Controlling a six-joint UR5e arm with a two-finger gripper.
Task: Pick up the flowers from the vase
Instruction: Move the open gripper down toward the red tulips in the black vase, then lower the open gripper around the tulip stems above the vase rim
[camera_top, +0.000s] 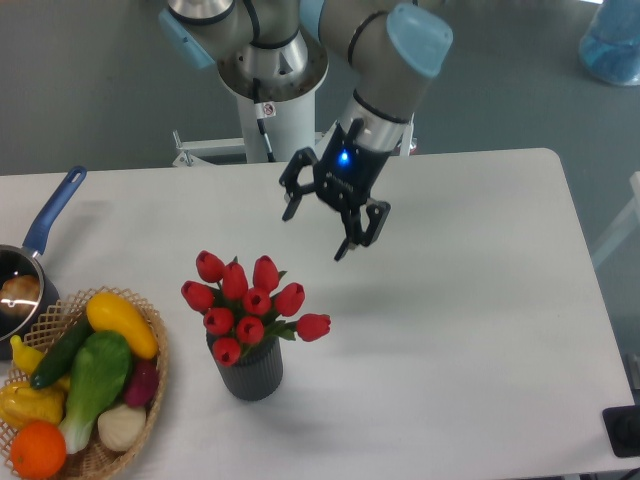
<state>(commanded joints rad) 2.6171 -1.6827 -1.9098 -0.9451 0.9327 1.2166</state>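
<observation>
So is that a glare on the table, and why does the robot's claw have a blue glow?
In the fixed camera view, light is even and soft; the white table shows no hard glare, only faint shadows beside the vase and under the open end effector. The blue glow is a small lit lamp on its wrist. The flowers look sharp; nothing is noticeably blurred.

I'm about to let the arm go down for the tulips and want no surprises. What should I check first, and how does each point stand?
1. Pincer open: ok, fingers spread.
2. Pincer empty: ok.
3. Flowers in the vase: ok.
4. Vase upright: ok.
5. Pincer above the flowers: not ok, it hangs off to their upper right in the picture.
6. Basket clear of the vase: ok, a gap shows.
</observation>
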